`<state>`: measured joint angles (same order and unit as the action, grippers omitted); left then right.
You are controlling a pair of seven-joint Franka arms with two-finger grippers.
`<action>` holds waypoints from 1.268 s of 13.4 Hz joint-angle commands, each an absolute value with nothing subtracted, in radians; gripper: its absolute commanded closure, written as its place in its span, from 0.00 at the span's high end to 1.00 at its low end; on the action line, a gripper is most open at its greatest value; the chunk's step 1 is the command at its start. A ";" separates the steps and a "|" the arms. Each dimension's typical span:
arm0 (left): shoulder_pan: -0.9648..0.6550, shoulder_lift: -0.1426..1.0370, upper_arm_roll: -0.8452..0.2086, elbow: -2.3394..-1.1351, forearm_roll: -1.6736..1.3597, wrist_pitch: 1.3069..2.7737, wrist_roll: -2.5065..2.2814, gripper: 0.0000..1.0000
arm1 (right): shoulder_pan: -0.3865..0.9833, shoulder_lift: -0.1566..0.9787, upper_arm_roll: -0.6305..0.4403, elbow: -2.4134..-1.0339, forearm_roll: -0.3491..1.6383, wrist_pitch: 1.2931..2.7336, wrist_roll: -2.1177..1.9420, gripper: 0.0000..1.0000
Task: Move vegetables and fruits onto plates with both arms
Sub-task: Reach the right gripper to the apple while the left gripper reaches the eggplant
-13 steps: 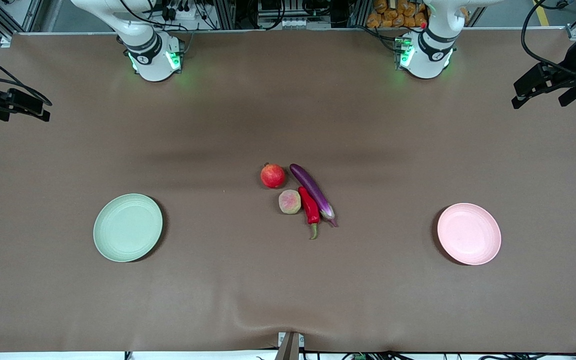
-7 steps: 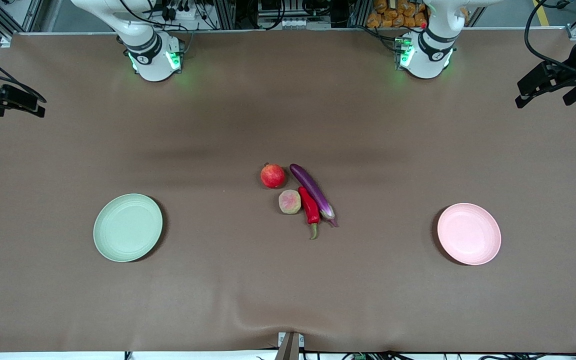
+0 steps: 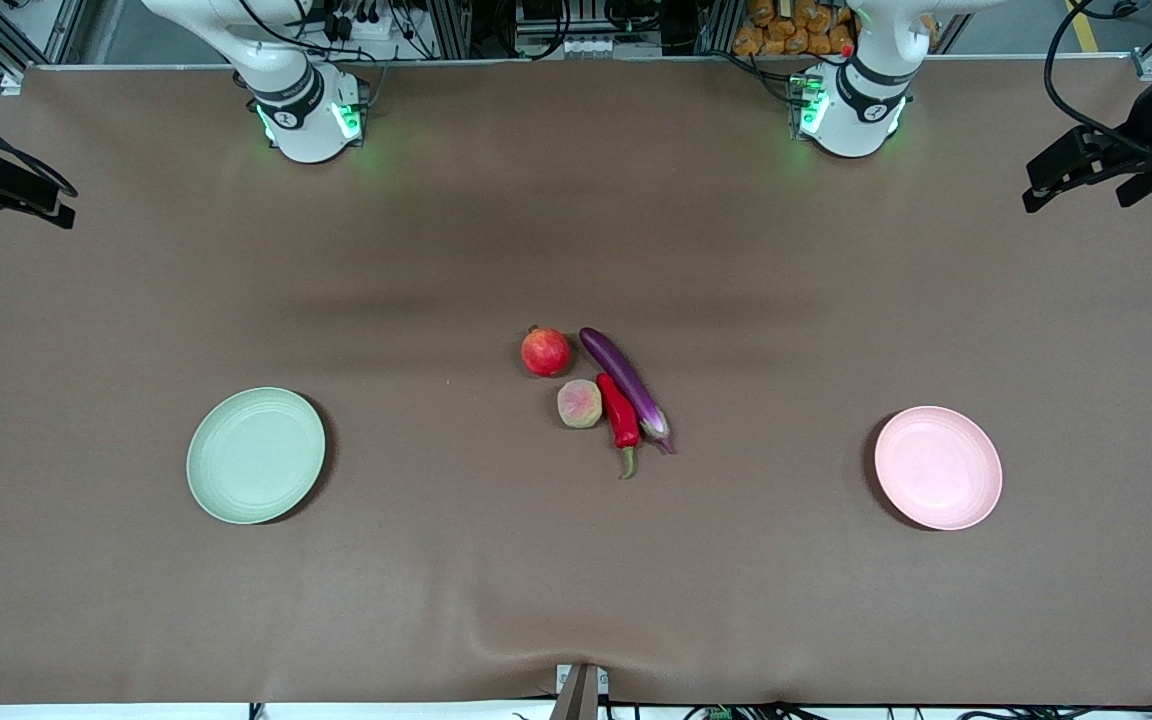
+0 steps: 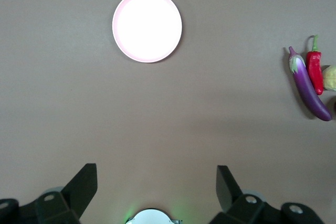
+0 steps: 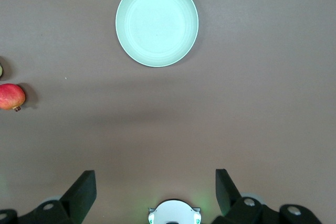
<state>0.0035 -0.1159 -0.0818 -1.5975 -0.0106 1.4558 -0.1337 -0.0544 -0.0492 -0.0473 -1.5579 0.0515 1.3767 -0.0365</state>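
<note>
A red pomegranate-like fruit (image 3: 546,352), a yellow-green fruit (image 3: 579,403), a red chili (image 3: 620,418) and a purple eggplant (image 3: 626,385) lie together mid-table. The green plate (image 3: 255,455) lies toward the right arm's end, the pink plate (image 3: 937,467) toward the left arm's end; both are empty. My left gripper (image 3: 1079,190) is open and empty, high over the left arm's end; its view (image 4: 156,182) shows the pink plate (image 4: 147,26), eggplant (image 4: 308,87) and chili (image 4: 315,69). My right gripper (image 3: 21,205) is open and empty, high over the right arm's end; its view (image 5: 156,182) shows the green plate (image 5: 156,22) and pomegranate (image 5: 10,96).
A brown cloth (image 3: 576,560) covers the table, with a slight wrinkle at its edge nearest the front camera. The two arm bases (image 3: 308,120) (image 3: 851,115) glow green at the table's edge farthest from that camera.
Both grippers have shifted slightly at the table's ends; the right one has drifted outward toward the table's edge. The fruits, vegetables and plates have not moved.
</note>
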 commanded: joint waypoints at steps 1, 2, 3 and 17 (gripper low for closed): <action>0.006 -0.081 -0.092 -1.572 -0.011 1.434 -0.136 1.00 | -0.060 -0.042 -0.040 -1.548 0.043 1.388 -0.035 1.00; -0.001 -0.060 -0.100 -1.575 -0.020 1.436 -0.174 1.00 | -0.061 -0.037 -0.040 -1.548 0.048 1.405 -0.035 1.00; -0.006 -0.039 -0.112 -1.577 -0.032 1.443 -0.231 1.00 | -0.060 -0.037 -0.040 -1.548 0.046 1.411 -0.035 1.00; -0.129 0.349 -0.379 -1.853 0.052 2.193 -0.998 1.00 | -0.005 0.470 -0.043 -1.548 0.570 1.583 0.006 1.00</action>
